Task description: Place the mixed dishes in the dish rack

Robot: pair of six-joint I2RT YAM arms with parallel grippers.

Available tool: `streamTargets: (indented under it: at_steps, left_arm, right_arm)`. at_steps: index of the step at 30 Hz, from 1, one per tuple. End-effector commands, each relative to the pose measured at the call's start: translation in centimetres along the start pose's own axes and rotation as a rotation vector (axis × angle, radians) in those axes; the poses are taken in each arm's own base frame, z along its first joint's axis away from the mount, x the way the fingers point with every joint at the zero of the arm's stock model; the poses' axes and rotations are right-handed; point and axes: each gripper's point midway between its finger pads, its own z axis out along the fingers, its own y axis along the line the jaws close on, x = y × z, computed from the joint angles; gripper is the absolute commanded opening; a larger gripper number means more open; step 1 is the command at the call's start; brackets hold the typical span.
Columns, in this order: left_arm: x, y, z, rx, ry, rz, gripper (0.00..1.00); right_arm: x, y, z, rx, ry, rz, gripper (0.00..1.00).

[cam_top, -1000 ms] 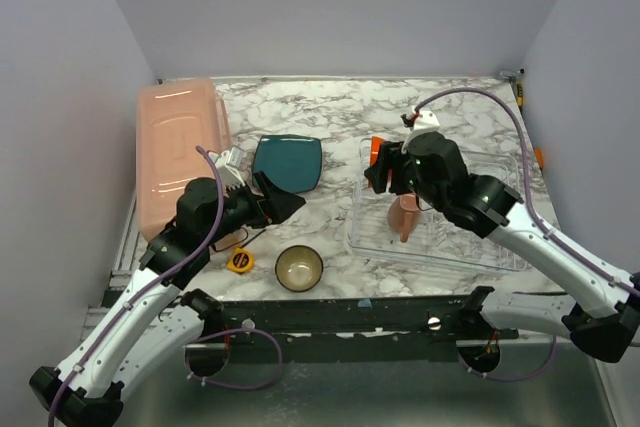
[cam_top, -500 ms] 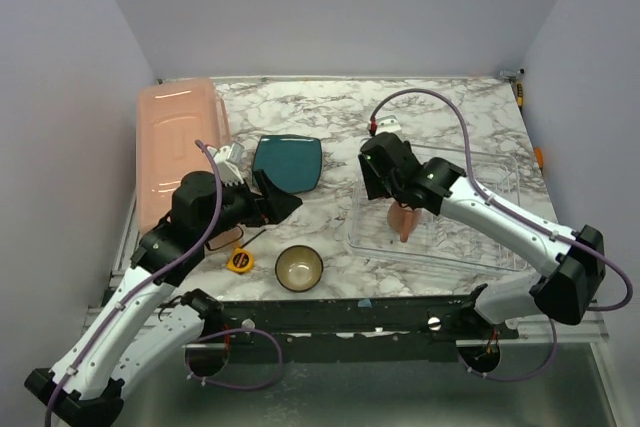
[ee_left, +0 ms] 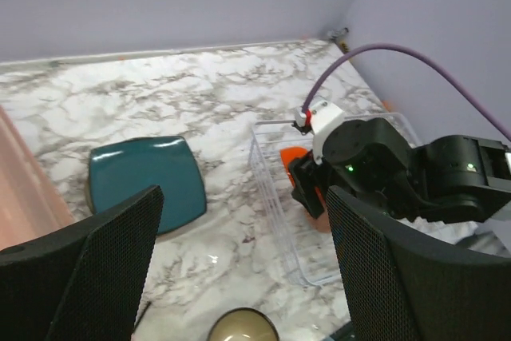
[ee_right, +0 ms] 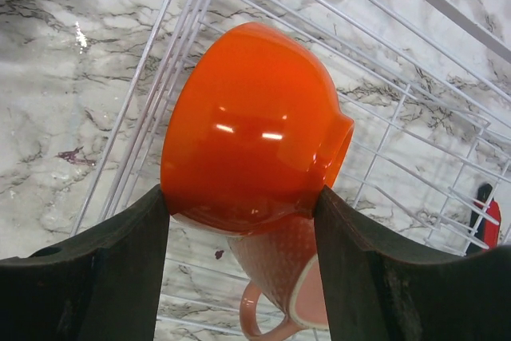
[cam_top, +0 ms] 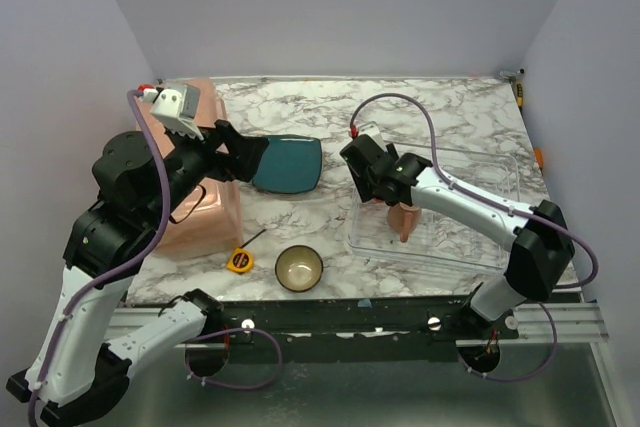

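At the near edge of the marble table [cam_top: 330, 107] the brown bowl [cam_top: 299, 267], cream inside and standing upright, and the yellow tape measure [cam_top: 239, 260] just to its left are found where they were a second ago. The left gripper [cam_top: 250, 155] has been lifted from its low place near the tape measure and drawn back and to the left. It is now held high beside the pink tub [cam_top: 185, 107], its fingers spread wide with nothing between them, and it is aimed toward the teal plate [cam_top: 287, 163]. The plate lies flat on the table, untouched, between the tub and the dish rack [cam_top: 500, 162]. The right gripper [ee_right: 242, 197] has been turned and shifted toward the rack's left side, so that the orange bowl [ee_right: 247, 129], seen in the overhead view a second ago, is now hidden there under the wrist. In the wrist view the bowl is gripped between the two fingers, tipped on its side with its foot ring to the right, above the wire grid just inside the rack's left wall. It is glossy, with bright highlights. Below it the pinkish mug [ee_right: 287, 277] lies in the rack as before, dotted in texture, with its handle showing. Whether the two touch cannot be told.
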Motion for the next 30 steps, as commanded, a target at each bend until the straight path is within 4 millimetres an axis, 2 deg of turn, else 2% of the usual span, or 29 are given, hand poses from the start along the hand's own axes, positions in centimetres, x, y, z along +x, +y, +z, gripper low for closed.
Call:
streamTargets:
  at_steps: [1, 6, 11, 18, 27, 30]
  left_arm:
    - [0.1, 3.8, 1.5, -0.172, -0.012, 0.148, 0.83]
    - [2.6, 6.6, 3.6, -0.261, -0.019, 0.215, 0.83]
    - [4.8, 7.8, 4.5, -0.275, -0.028, 0.236, 0.83]
    - [6.1, 8.8, 4.6, -0.303, -0.031, 0.249, 0.83]
    - [6.7, 8.8, 4.9, -0.295, -0.022, 0.246, 0.83]
    - [6.9, 8.8, 5.0, -0.296, -0.016, 0.248, 0.83]
  right_arm:
    - [-0.9, 0.0, 1.0, 0.052, -0.009, -0.035, 0.0]
    - [-0.2, -0.3, 2.3, 0.114, 0.026, -0.076, 0.0]
    - [0.4, -0.4, 3.3, 0.155, 0.046, -0.109, 0.0]
    - [1.1, 0.0, 4.3, 0.161, 0.067, -0.136, 0.01]
    - [1.3, 0.8, 5.3, 0.142, 0.068, -0.147, 0.18]
    - [1.4, 0.9, 5.5, 0.143, 0.071, -0.155, 0.26]
